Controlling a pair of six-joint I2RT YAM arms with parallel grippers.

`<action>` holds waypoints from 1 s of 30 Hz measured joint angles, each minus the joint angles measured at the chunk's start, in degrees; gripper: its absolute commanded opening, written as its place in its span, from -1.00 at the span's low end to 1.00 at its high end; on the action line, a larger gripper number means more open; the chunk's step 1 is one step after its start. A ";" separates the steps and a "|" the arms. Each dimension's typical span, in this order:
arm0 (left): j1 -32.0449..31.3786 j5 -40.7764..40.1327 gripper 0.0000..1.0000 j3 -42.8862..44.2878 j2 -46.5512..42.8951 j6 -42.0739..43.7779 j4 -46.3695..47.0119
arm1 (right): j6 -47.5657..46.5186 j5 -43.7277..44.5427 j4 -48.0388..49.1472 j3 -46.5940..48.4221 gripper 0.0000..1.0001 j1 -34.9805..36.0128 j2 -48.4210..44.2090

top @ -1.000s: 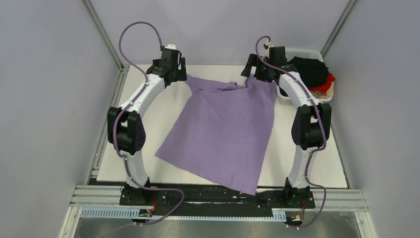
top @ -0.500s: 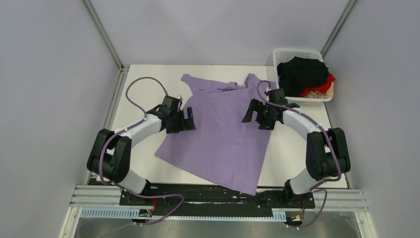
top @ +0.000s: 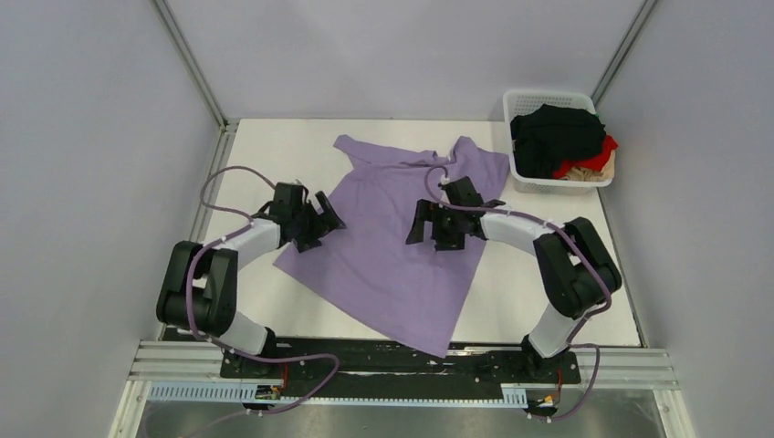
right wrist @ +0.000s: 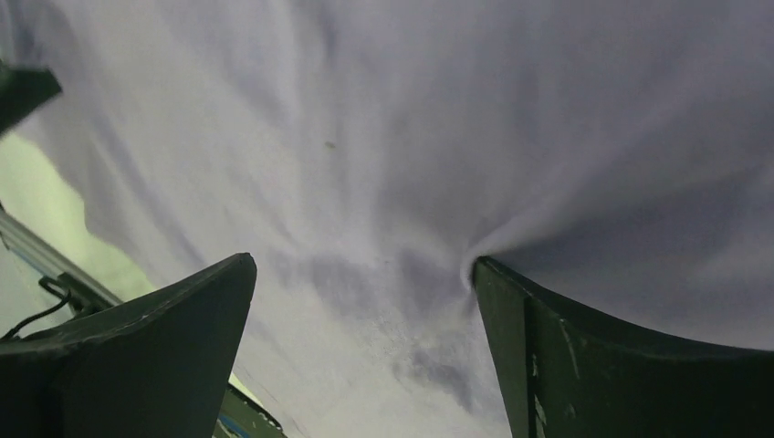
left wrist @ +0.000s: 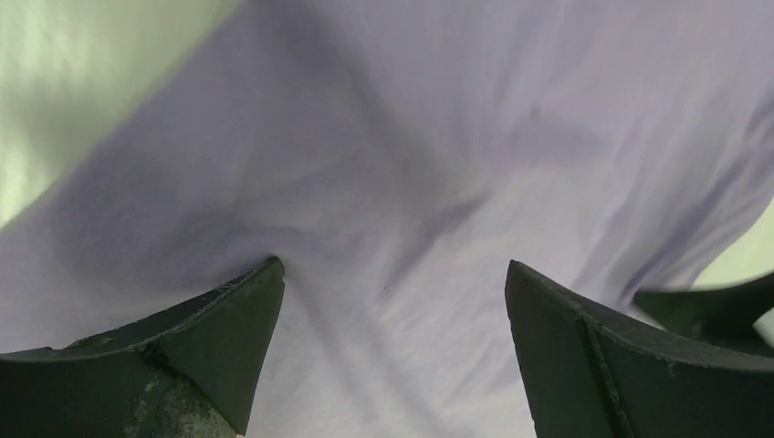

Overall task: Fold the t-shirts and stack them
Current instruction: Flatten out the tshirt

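Note:
A light purple t-shirt (top: 392, 246) lies spread on the white table, neck at the far side, hem hanging over the near edge. My left gripper (top: 321, 224) is open, low on the shirt's left edge; the purple cloth (left wrist: 402, 182) fills its wrist view between the fingers. My right gripper (top: 436, 224) is open, low on the shirt's right-middle; the cloth (right wrist: 411, 164) fills its view, one fingertip (right wrist: 497, 283) pressing a pucker into it. Black (top: 557, 137), red (top: 607, 144) and beige (top: 584, 169) shirts lie in the basket.
A white plastic lattice basket (top: 548, 96) stands at the table's far right corner. Grey walls with metal frame posts close the cell at the left, right and back. The black base rail (top: 402, 360) runs along the near edge.
Both arms came down from the shirt's far corners and moved nearer along the cloth, the right one also inward. The shirt's lower part has slid a little to the left.

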 measured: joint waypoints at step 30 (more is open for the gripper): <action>8.04 -12.48 1.00 66.38 43.25 3.65 -22.60 | 2.78 -1.68 11.74 -4.42 1.00 -17.62 -13.66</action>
